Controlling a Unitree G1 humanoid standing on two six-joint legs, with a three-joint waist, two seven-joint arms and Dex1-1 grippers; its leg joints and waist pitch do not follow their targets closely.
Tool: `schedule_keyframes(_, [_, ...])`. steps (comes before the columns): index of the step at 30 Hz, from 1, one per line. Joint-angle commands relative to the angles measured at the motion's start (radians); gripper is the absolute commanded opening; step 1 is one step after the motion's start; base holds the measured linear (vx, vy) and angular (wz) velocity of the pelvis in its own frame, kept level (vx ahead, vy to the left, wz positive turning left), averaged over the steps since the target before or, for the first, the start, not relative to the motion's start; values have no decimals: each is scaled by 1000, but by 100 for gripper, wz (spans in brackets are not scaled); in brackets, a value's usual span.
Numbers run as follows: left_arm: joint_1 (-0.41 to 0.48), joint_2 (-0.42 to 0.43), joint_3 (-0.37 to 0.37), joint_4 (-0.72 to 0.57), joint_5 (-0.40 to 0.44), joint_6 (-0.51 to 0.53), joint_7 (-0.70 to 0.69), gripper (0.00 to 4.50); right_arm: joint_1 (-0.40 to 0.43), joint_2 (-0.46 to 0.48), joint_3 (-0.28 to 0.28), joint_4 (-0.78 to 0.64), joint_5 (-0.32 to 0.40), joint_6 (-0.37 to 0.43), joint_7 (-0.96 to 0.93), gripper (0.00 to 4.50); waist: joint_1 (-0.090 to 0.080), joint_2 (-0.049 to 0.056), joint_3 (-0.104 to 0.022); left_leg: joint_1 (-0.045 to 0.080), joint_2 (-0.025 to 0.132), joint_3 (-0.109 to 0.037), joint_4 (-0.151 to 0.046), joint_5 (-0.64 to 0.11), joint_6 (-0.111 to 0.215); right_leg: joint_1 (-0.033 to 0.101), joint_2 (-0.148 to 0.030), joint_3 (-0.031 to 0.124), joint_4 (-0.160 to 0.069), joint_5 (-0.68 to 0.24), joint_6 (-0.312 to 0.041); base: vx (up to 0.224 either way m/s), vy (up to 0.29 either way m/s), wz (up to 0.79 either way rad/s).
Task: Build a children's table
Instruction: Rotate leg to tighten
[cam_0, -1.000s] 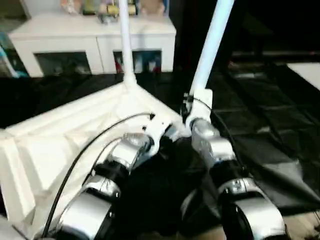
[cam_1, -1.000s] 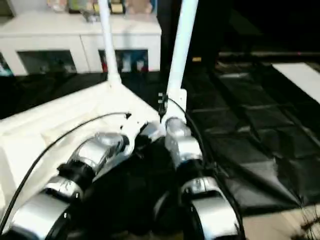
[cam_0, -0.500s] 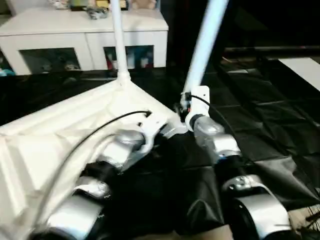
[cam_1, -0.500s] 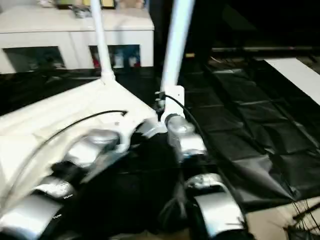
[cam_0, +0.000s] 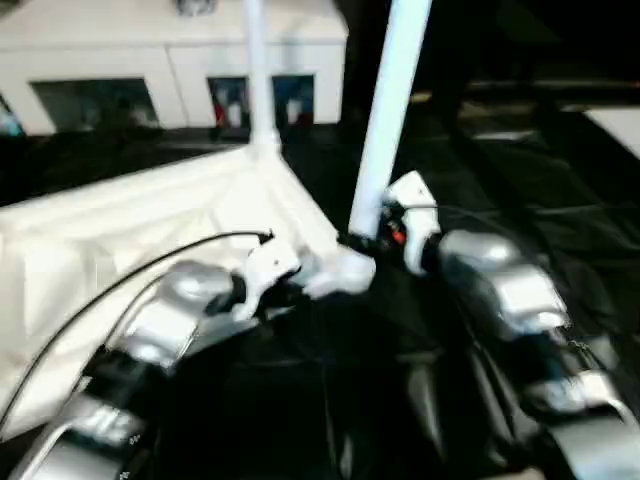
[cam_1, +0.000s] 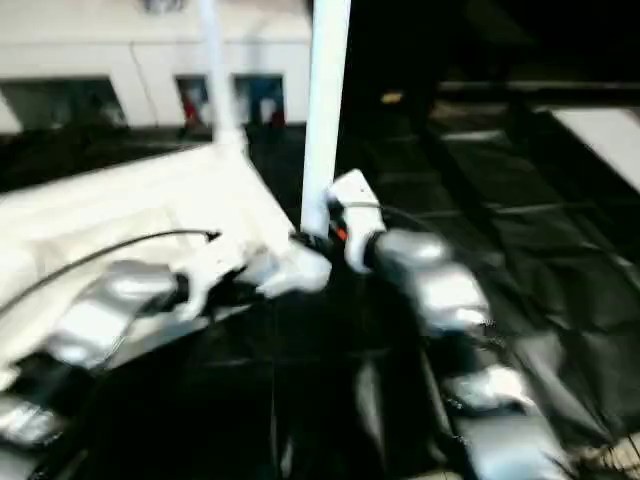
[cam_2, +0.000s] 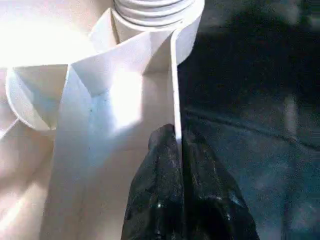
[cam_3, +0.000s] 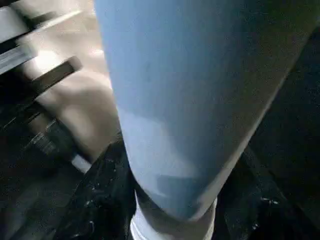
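Leg at the corner socket
My right claw (cam_3: 165, 210) clamps the leg (cam_0: 388, 110) at frame centre; left claw (cam_2: 181, 195) pinches the tabletop (cam_0: 120, 240) rim

**Materials and finish**

Tabletop (cam_0: 150, 225): white moulded plastic, smooth, slight sheen. Legs (cam_0: 390, 100): same white plastic, smooth tube. Floor sheet (cam_0: 560, 180): black film, glossy, wrinkled. Forearms (cam_0: 500, 280): brushed silver metal. Left claw (cam_2: 182, 200) fingers (cam_2: 155, 200): black, matt, faintly grainy rubber-like pads.

My right arm has swung outward, and the long white tube leg (cam_0: 388, 110) I hold now stands straighter.
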Motion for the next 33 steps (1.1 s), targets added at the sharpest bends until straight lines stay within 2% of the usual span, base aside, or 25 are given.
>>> schedule_keyframes(1, [18,17,-50,-94,-27,17,-94,0,47,-48,27,32,-31,68,15,185,5,0,-68,-3,41,0,-41,179,251,73,-69,65,-29,278,-310,0,0,0])
schedule_keyframes(2, [29,28,-52,-121,-36,31,-98,0,58,-65,33,11,-23,74,34,185,10,2,-68,-2,47,-3,-44,152,231,77,-70,65,-32,203,-303,0,0,0])
schedule_keyframes(4, [53,56,-60,-185,-56,67,-114,0,87,-106,57,-41,-11,75,89,185,12,5,-62,2,54,-4,-50,93,192,74,-66,66,-40,99,-288,0,0,0])
schedule_keyframes(5, [57,61,-62,-195,-57,71,-117,0,92,-113,61,-50,-10,71,99,185,12,4,-61,1,53,-4,-50,81,182,74,-65,67,-41,82,-284,0,0,0])
schedule_keyframes(6, [64,68,-64,-211,-60,77,-123,0,98,-122,65,-62,-8,66,115,185,11,8,-54,0,53,-3,-57,34,156,73,-63,66,-48,20,-274,-56,8,-2])
schedule_keyframes(7, [69,73,-65,-224,-63,84,-125,0,102,-129,67,-71,-5,66,124,185,10,7,-52,1,53,-2,-60,1,139,73,-63,66,-55,-22,-265,-56,8,-2])
schedule_keyframes(8, [73,79,-65,-239,-64,90,-129,0,104,-137,66,-82,3,58,141,185,9,9,-48,8,52,0,-66,-85,87,72,-62,71,-66,-117,-243,-64,5,1])
schedule_keyframes(10, [76,83,-69,-251,-61,96,-128,0,109,-147,68,-91,5,43,163,185,10,10,-48,9,51,1,-68,-113,65,71,-61,73,-70,-143,-232,0,0,0])
schedule_keyframes(11, [80,82,-74,-255,-56,99,-120,0,115,-153,70,-94,0,30,173,185,9,12,-43,12,50,4,-71,-151,45,66,-58,75,-76,-177,-221,0,0,0])
schedule_keyframes(13, [85,72,-76,-251,-41,104,-90,0,126,-155,74,-97,-15,12,160,185,10,9,-42,13,49,9,-71,-159,38,64,-58,77,-79,-190,-212,0,0,0])
schedule_keyframes(16, [97,51,-70,-243,-43,120,-45,0,143,-140,78,-106,-11,6,132,185,8,10,-41,3,48,7,-71,-129,36,69,-57,77,-75,-173,-203,0,0,0])
schedule_keyframes(19, [110,49,-81,-227,-29,119,-20,0,156,-113,87,-94,-23,-10,98,185,6,4,-41,4,46,8,-71,-133,43,69,-57,76,-78,-194,-192,0,0,0])
schedule_keyframes(20, [113,46,-79,-218,-24,116,-12,0,160,-101,92,-89,-29,-17,86,185,5,6,-39,3,45,7,-72,-134,43,68,-58,76,-80,-208,-187,0,0,0])
schedule_keyframes(22, [116,44,-73,-205,-23,112,-1,0,170,-83,101,-85,-43,-36,69,185,3,5,-36,5,44,7,-74,-162,36,65,-58,75,-87,-262,-170,0,0,0])
schedule_keyframes(23, [118,46,-71,-200,-23,108,0,0,173,-75,105,-83,-48,-41,61,185,1,-3,-39,3,44,6,-74,-165,36,68,-57,75,-87,-278,-162,0,0,0])
schedule_keyframes(24, [118,45,-68,-191,-25,107,-1,0,177,-68,109,-79,-51,-49,58,185,0,0,-32,1,43,4,-77,-179,34,65,-59,74,-92,-322,-146,0,0,0])
schedule_keyframes(25, [121,42,-65,-186,-24,111,7,0,185,-61,110,-78,-50,-57,54,185,1,12,-25,2,43,2,-80,-199,30,61,-59,74,-94,-345,-139,0,0,0])
schedule_keyframes(26, [125,46,-62,-180,-18,109,16,0,189,-50,114,-73,-56,-57,37,185,0,15,-32,8,43,1,-80,-225,23,63,-58,72,-97,-370,-131,0,0,0])
schedule_keyframes(27, [131,39,-51,-177,-33,116,18,0,198,-32,108,-66,-58,-64,7,185,-6,6,-23,9,43,2,-84,-256,20,57,-57,72,-106,-411,-118,0,0,0])
schedule_keyframes(29, [127,30,-49,-156,-34,115,31,0,200,-8,96,-49,-67,-47,-48,185,-9,-1,-21,13,39,-2,-84,-297,16,55,-60,69,-115,-506,-87,0,0,0])
schedule_keyframes(30, [123,22,-52,-141,-27,114,43,0,201,8,85,-41,-74,-41,-88,185,-11,4,-19,12,38,-6,-86,-303,10,53,-61,69,-119,-546,-67,0,0,0])
schedule_keyframes(31, [117,12,-53,-126,-19,116,59,0,201,25,75,-35,-77,-30,-123,185,-14,3,-18,12,37,-6,-87,-310,7,51,-60,68,-122,-563,-58,0,0,0])
schedule_keyframes(32, [109,-7,-45,-108,-17,131,87,0,201,50,61,-26,-78,-16,-166,185,-21,5,-13,20,34,-9,-87,-351,-2,44,-59,62,-132,-623,-29,0,0,0])
schedule_keyframes(33, [108,-9,-44,-106,-17,133,90,0,201,53,59,-25,-78,-15,-171,185,-23,5,-13,22,33,-11,-87,-363,-4,41,-60,60,-136,-640,-24,0,0,0])
